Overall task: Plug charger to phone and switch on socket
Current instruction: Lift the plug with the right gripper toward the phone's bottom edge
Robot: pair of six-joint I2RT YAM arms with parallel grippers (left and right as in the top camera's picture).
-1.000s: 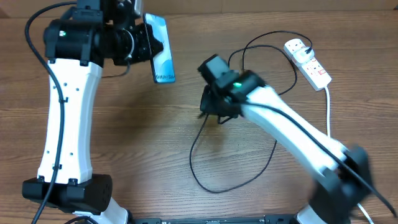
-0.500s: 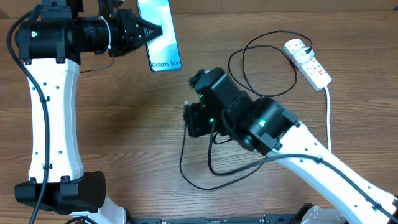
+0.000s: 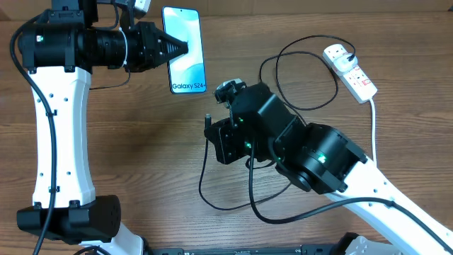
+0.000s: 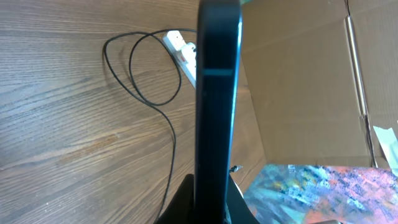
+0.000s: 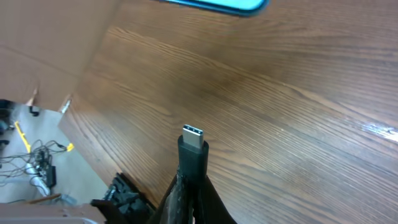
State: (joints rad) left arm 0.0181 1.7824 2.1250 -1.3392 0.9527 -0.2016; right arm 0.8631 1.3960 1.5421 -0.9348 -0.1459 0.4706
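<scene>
From overhead, the left gripper (image 3: 177,48) is clamped on the left long edge of the phone (image 3: 188,71), towards the far edge of the bench (image 3: 141,156), left of the middle. The screen faces up, bright blue-teal, and the dark writing at its near end reads "Galaxy S24". The right gripper (image 3: 211,132) sits mid-bench, pinched on the small black plug (image 3: 208,117) of the charger (image 3: 200,185). The plug tip points towards the far edge and stands apart from the phone's near end. The thin black cable hangs from it in loops towards the near edge, then curls away to the far right corner. There lies the socket (image 3: 351,71), white with red markings too small to read, its white cord (image 3: 374,131) trailing down the right side.

On the left wrist camera the phone (image 4: 217,93) is seen edge-on, a dark upright slab with a teal glint down its right side. The left gripper (image 4: 208,208) squeezes it at the bottom of the frame. Behind it are the cable loops and the socket (image 4: 179,50), with cardboard (image 4: 298,81) beyond the bench edge.

On the right wrist camera the right gripper (image 5: 188,190) grips the plug (image 5: 192,142) upright, its metal tip bare and well clear of the wood. The phone (image 5: 217,5) shows only as a teal sliver at the top.
</scene>
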